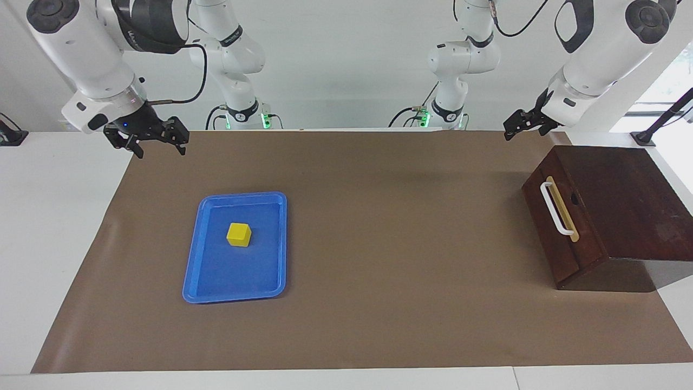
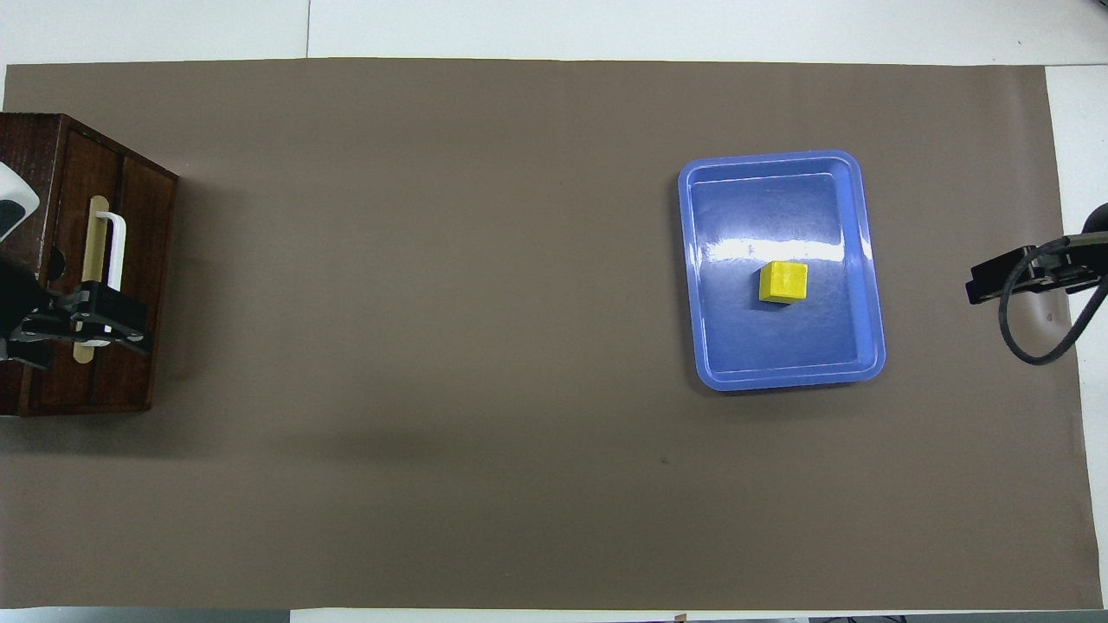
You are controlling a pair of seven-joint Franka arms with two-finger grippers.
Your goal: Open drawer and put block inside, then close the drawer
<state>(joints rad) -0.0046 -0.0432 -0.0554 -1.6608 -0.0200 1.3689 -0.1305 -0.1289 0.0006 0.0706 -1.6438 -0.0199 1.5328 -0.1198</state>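
Note:
The drawer (image 1: 563, 227) is closed in its dark wooden box at the left arm's end of the table; its white bar handle (image 1: 553, 208) faces the table's middle. The small yellow block (image 1: 239, 234) (image 2: 783, 282) lies in a blue tray (image 1: 216, 294) toward the right arm's end. My left gripper (image 1: 512, 130) hangs open in the air beside the box; in the overhead view the left gripper (image 2: 130, 322) covers one end of the handle. My right gripper (image 1: 158, 147) (image 2: 978, 285) hangs open over the mat's edge, apart from the tray. Neither holds anything.
A brown mat (image 1: 390, 244) covers most of the white table. The blue tray (image 2: 779, 378) holds only the block. The wooden box (image 2: 52, 138) sits at the mat's edge.

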